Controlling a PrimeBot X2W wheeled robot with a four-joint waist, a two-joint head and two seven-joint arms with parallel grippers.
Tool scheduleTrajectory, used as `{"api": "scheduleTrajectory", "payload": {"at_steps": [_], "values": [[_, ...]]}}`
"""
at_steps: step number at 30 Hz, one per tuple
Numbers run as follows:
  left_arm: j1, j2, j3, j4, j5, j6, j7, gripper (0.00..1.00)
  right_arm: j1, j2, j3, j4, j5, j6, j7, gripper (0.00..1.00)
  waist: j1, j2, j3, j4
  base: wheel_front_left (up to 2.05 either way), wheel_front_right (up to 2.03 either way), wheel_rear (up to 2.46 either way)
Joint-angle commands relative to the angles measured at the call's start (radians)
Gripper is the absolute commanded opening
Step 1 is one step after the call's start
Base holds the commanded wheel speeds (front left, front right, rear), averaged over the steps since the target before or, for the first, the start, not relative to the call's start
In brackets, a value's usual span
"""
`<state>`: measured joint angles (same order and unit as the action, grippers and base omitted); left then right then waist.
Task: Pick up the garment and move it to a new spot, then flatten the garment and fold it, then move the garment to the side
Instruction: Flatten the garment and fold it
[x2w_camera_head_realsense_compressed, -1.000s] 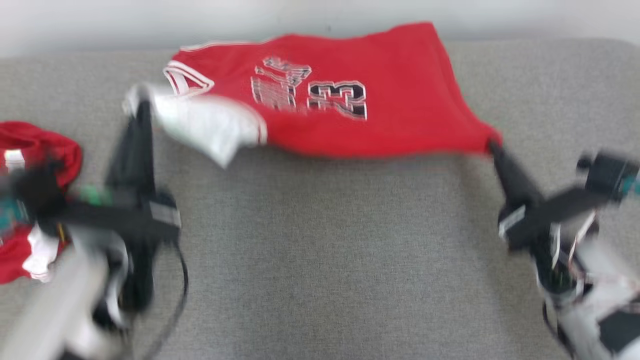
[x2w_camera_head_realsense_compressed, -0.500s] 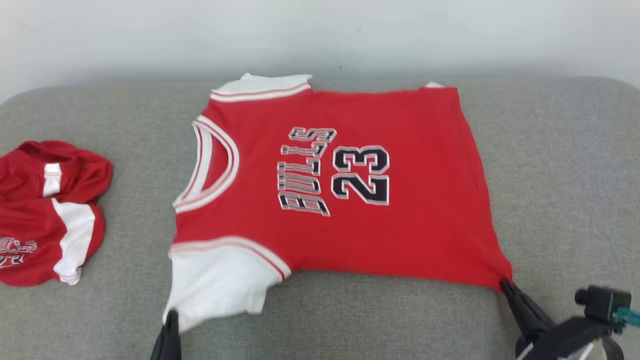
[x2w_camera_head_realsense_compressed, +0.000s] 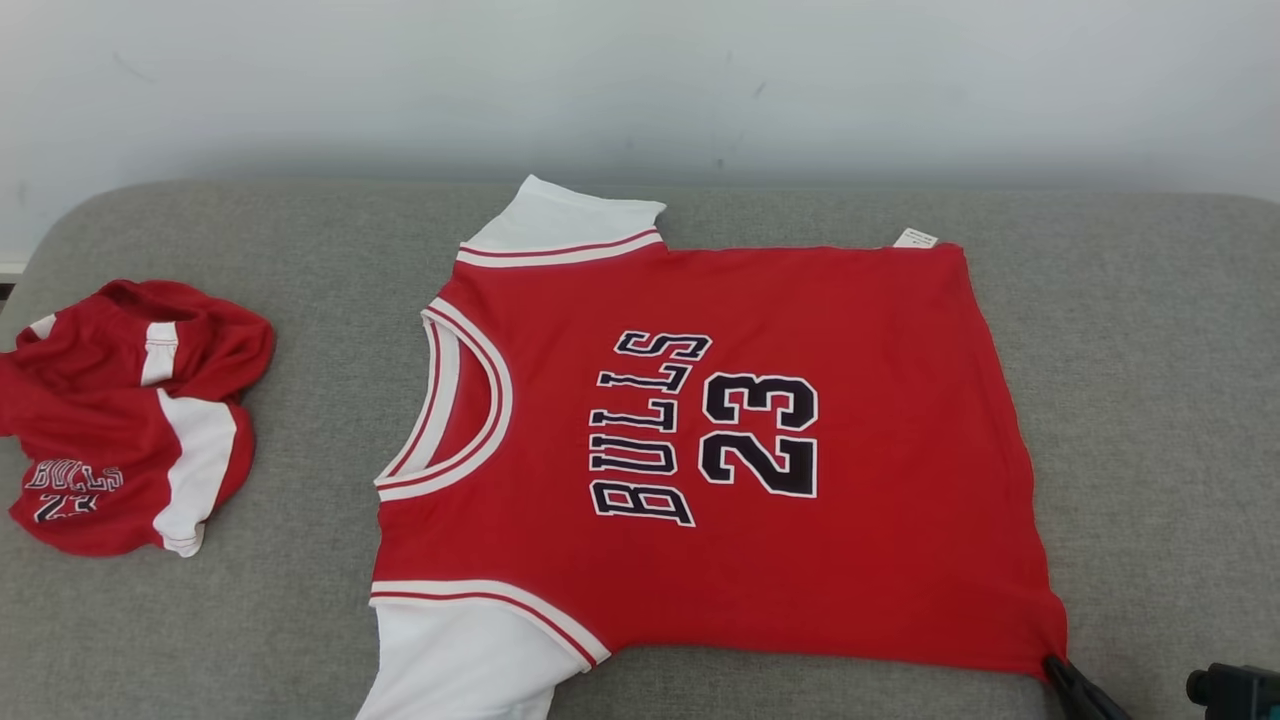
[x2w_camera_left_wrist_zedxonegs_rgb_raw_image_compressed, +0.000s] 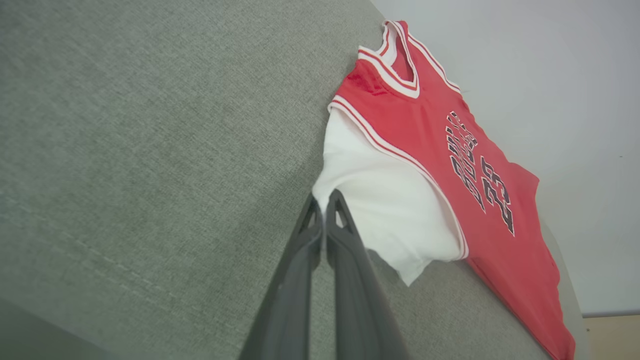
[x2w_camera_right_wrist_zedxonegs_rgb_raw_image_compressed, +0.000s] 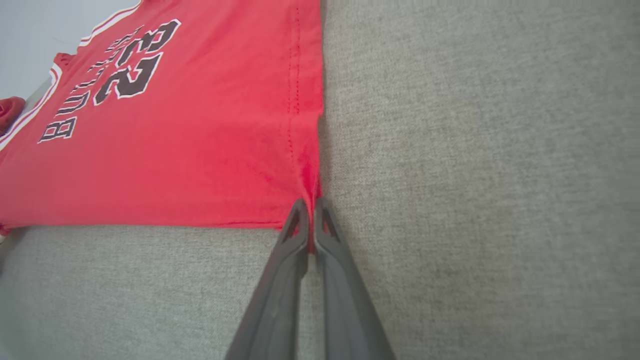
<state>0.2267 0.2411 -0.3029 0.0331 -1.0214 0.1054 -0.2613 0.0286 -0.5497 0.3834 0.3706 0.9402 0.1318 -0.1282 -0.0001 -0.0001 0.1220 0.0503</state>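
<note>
The garment (x2w_camera_head_realsense_compressed: 700, 450) is a red jersey with white sleeves, black "BULLS 23" lettering and its neck opening to the left. It lies spread flat on the grey cushion (x2w_camera_head_realsense_compressed: 1150, 400). My left gripper (x2w_camera_left_wrist_zedxonegs_rgb_raw_image_compressed: 324, 202) is shut on the edge of the near white sleeve (x2w_camera_left_wrist_zedxonegs_rgb_raw_image_compressed: 380, 210). My right gripper (x2w_camera_right_wrist_zedxonegs_rgb_raw_image_compressed: 311, 206) is shut on the jersey's near hem corner (x2w_camera_right_wrist_zedxonegs_rgb_raw_image_compressed: 306, 185), and its dark fingers (x2w_camera_head_realsense_compressed: 1075, 690) show at the head view's bottom right, touching that corner.
A second red and white jersey (x2w_camera_head_realsense_compressed: 120, 420) lies crumpled at the cushion's left end. A pale wall (x2w_camera_head_realsense_compressed: 640, 80) stands right behind the cushion. Bare cushion stretches right of the garment and along its near edge (x2w_camera_right_wrist_zedxonegs_rgb_raw_image_compressed: 475, 175).
The head camera has tilted up, so the left arm has slid down out of its picture and the right one nearly so. The jersey, hanging stretched between my grippers before, now lies flat with both sleeves spread.
</note>
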Motion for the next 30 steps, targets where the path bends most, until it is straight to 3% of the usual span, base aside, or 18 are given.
{"api": "scheduleTrajectory", "payload": {"at_steps": [1, 7, 16, 22, 30], "values": [[0.007, -0.002, 0.011, 0.003, 0.018, -0.003, -0.004, 0.0, 0.017, 0.008, -0.01, -0.002, -0.008, -0.002, 0.004, 0.0, 0.0001, 0.0001, 0.001, -0.006, 0.0, 0.0, 0.0], [-0.049, -0.012, 0.045, -0.041, 0.035, -0.054, -0.004, 0.0, -0.001, 0.048, -0.059, -0.053, -0.001, -0.002, 0.029, 0.0, 0.0001, 0.0001, -0.002, -0.024, 0.0, 0.0, 0.0], [-0.296, 0.1, 0.044, -0.049, 0.093, -0.081, 0.103, 0.0, -0.1, 0.063, -0.128, -0.149, 0.03, -0.002, 0.119, 0.0, 0.0001, 0.0001, 0.004, -0.05, 0.0, 0.0, 0.0], [-0.522, 0.108, 0.02, 0.117, 0.072, -0.111, 0.216, 0.0, -0.261, 0.098, -0.131, -0.075, -0.026, -0.002, 0.221, 0.0, 0.0001, 0.0001, 0.045, -0.065, 0.0, 0.0, 0.0], [-0.764, 0.078, -0.038, 0.432, 0.106, -0.174, 0.259, 0.0, -0.444, 0.164, -0.106, 0.109, -0.113, -0.002, 0.286, 0.0, 0.0001, 0.0001, 0.092, -0.074, 0.0, 0.0, 0.0]]}}
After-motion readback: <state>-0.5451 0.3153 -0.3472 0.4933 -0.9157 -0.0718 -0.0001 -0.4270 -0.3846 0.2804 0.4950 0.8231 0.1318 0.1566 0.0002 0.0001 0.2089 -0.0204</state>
